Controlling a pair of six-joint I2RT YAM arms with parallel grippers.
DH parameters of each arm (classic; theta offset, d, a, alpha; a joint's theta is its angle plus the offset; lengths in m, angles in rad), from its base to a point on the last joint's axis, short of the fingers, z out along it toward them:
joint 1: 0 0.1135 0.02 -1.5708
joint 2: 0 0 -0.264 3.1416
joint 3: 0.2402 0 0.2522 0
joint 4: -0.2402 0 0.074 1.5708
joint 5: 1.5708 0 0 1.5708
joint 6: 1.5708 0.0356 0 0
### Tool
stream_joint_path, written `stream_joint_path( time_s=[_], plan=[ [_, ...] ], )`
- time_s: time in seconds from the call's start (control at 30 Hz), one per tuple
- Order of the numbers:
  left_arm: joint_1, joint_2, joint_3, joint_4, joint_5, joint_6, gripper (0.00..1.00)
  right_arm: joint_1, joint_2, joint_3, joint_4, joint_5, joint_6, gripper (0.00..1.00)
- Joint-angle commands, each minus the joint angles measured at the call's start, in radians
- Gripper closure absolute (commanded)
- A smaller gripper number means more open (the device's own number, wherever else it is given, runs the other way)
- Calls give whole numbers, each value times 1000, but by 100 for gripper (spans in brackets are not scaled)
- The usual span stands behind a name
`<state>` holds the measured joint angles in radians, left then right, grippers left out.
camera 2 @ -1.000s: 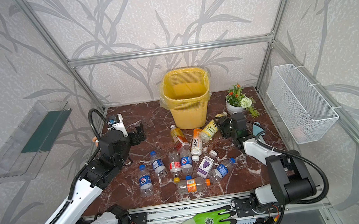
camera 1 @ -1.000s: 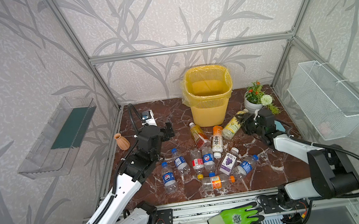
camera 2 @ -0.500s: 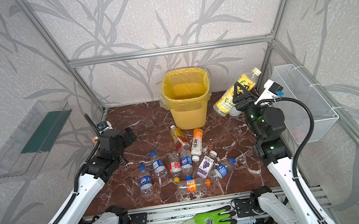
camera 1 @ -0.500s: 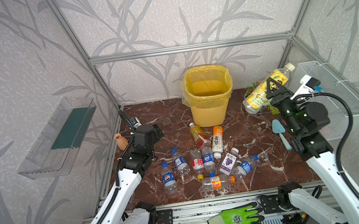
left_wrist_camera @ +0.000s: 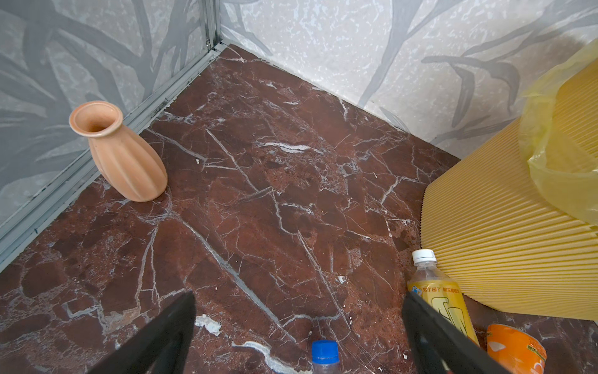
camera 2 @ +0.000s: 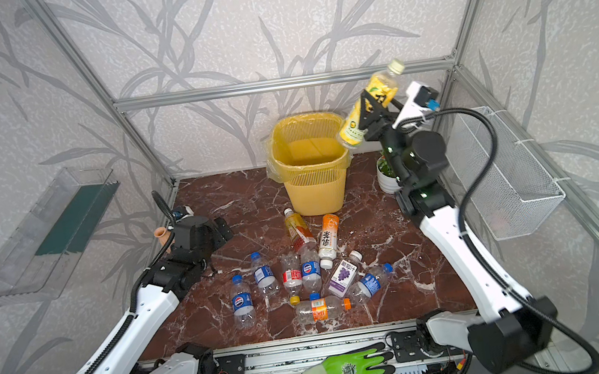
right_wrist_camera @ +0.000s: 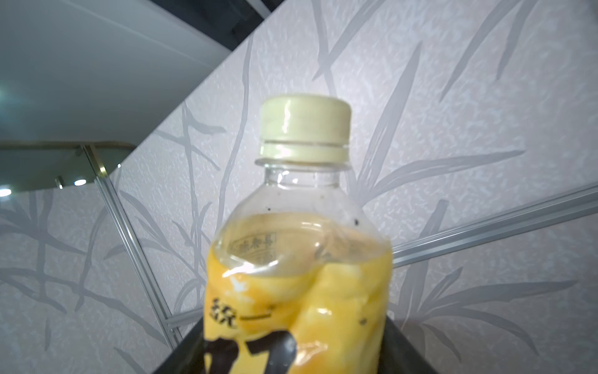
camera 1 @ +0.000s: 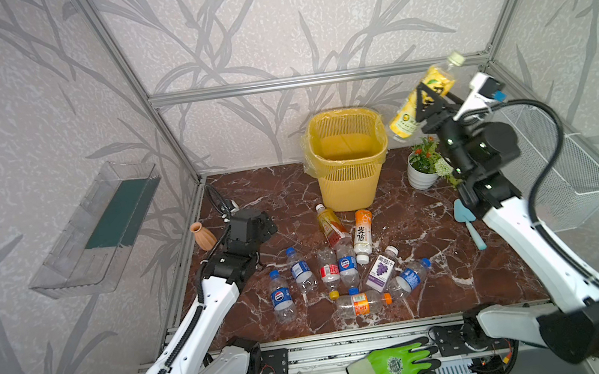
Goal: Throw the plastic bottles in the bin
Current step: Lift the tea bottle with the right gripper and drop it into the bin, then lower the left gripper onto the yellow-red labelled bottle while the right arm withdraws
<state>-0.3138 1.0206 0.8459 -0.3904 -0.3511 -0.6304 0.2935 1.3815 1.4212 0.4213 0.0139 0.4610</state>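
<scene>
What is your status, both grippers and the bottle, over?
Left gripper open, empty, low over floor. Right gripper shut on yellow-label bottle, high beside bin, not dropped yet. Nothing between bottle and bin mouth.

The yellow bottle (right_wrist_camera: 301, 291) is cut off past its label; the blue-capped bottle (left_wrist_camera: 325, 354) too, with only cap and neck showing.

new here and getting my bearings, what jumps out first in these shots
The yellow-labelled bottle stands out first: the right gripper holds it high in the air, tilted cap up, near the right rim of the yellow bin at the back. Next comes the scatter of small bottles lying on the red marble floor in front of the bin, then the bright green glove on the front rail.
</scene>
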Motion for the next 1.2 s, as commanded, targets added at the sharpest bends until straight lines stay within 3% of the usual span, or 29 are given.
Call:
stream_joint_path(
  time_s=[0.0, 0.13, 0.47, 0.8, 1.03, 1.17],
  plan=[
    [4, 14, -4, -18, 7, -34, 1, 26, 199, 190, -207, -87, -78, 24],
    [4, 15, 23, -53, 5, -19, 1, 27, 262, 328, -336, -79, -133, 2],
    [2, -45, -3, -47, 39, 18, 1, 15, -8, 124, -344, 34, -235, 1],
    [2, -58, -49, -51, 68, 3, 1, -48, -187, -284, -493, -10, -59, 1],
    [0, -10, -66, -6, 152, -12, 1, -47, -229, -618, -427, -79, 136, 0],
    [-17, 40, -69, 47, 239, -50, 1, -48, -236, -749, -378, -63, 171, 0]
  ],
)
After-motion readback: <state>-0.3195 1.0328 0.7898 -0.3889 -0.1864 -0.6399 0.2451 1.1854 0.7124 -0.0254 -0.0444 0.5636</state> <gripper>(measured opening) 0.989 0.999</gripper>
